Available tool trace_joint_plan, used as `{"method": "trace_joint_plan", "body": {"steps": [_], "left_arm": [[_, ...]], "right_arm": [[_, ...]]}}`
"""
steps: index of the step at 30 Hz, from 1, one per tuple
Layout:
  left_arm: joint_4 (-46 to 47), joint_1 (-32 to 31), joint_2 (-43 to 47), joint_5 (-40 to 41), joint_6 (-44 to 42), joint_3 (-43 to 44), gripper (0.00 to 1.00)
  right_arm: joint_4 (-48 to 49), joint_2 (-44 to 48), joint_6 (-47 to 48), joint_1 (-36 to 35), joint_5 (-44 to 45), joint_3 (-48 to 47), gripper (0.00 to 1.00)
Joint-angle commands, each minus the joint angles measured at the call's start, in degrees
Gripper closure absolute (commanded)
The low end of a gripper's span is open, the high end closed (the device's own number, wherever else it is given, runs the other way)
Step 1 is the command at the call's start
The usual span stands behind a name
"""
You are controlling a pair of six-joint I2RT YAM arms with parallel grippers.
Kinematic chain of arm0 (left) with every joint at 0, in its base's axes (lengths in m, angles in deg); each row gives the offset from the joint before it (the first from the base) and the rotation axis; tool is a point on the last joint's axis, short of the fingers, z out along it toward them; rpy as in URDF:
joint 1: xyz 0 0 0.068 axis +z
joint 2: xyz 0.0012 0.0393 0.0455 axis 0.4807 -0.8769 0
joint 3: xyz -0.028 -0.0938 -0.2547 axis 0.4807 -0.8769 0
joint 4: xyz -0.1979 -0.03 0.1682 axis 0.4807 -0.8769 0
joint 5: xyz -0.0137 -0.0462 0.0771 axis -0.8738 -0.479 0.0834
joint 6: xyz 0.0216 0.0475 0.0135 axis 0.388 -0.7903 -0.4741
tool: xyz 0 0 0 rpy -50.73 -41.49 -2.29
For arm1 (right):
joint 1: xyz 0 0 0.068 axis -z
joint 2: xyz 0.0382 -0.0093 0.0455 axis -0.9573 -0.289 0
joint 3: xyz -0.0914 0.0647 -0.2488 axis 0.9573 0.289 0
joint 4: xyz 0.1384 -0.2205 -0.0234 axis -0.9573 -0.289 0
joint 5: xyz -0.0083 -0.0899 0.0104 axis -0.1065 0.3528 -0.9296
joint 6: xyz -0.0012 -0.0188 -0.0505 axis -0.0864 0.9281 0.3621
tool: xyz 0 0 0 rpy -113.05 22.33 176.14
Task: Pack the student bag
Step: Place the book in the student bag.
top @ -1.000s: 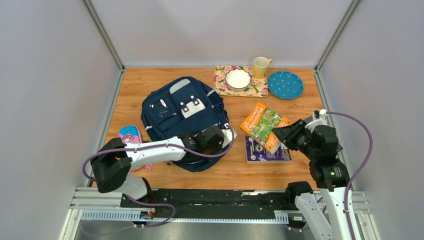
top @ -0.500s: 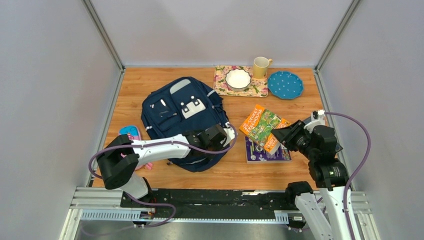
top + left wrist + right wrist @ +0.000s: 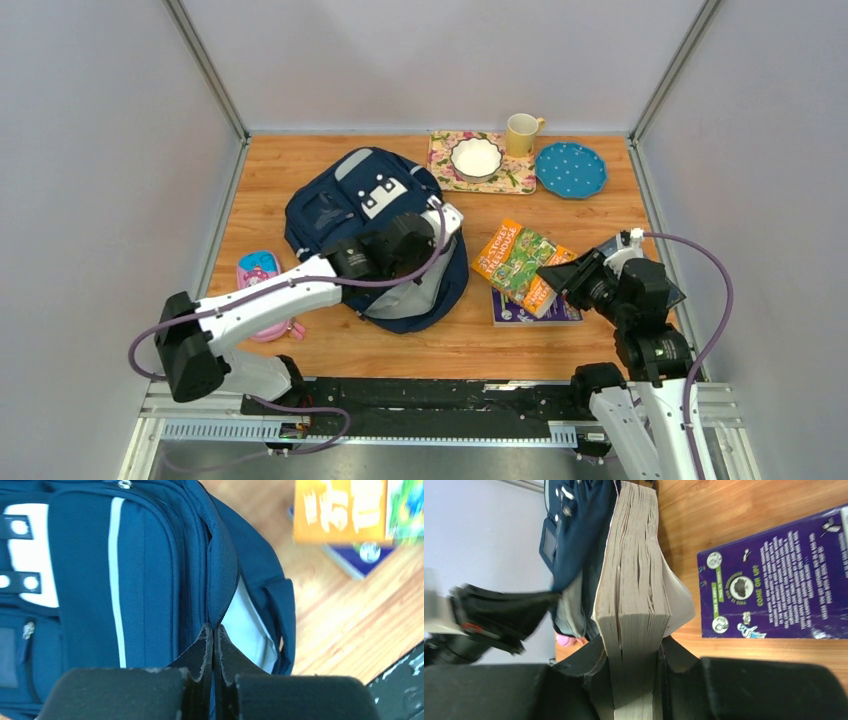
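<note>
The student bag [image 3: 335,200] has gaped open, left tool [image 3: 213,630] pinching it; right tool [image 3: 558,276] grips orange book [image 3: 515,258].

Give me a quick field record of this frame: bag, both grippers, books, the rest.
bag: navy backpack lying on the table, main opening gaping, pale lining showing
left gripper: shut on the backpack's opening edge
right gripper: shut on orange book, held off the table to the right of the backpack
loose items: purple book, pink pencil case
far edge: mug, bowl on floral mat, blue plate
</note>
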Motion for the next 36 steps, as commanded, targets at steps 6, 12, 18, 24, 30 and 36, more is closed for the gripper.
{"method": "trace_joint_plan", "body": {"steps": [6,12,18,24,30,36], "left_arm": [[2.0,3.6,10.4,7.1,3.7,4.1,1.00],[5.6,3.6,13.0,6.8,5.9,1.0,1.00],[6.1,3.6,12.5,5.6,7.1,2.4,1.00],[5.3,3.6,13.3,5.5,7.7,3.6,1.00],[4.4,3.6,15.2,4.2,8.5,3.6,1.00],[2.3,3.6,15.2,1.8,9.7,5.7,1.00]], "right_arm": [[24.3,5.0,-21.3,0.1,-19.8,10.2,1.00],[33.5,2.8,-27.1,-1.2,-23.7,11.0,1.00],[31.2,-1.3,-25.7,-4.7,-21.3,9.4,1.00],[33.3,-7.3,-22.5,-12.2,-15.7,8.7,1.00],[50.2,-18.5,-25.5,-20.7,-9.3,11.2,1.00],[56.6,-32.4,-24.2,-26.3,-1.7,5.0,1.00]]}}
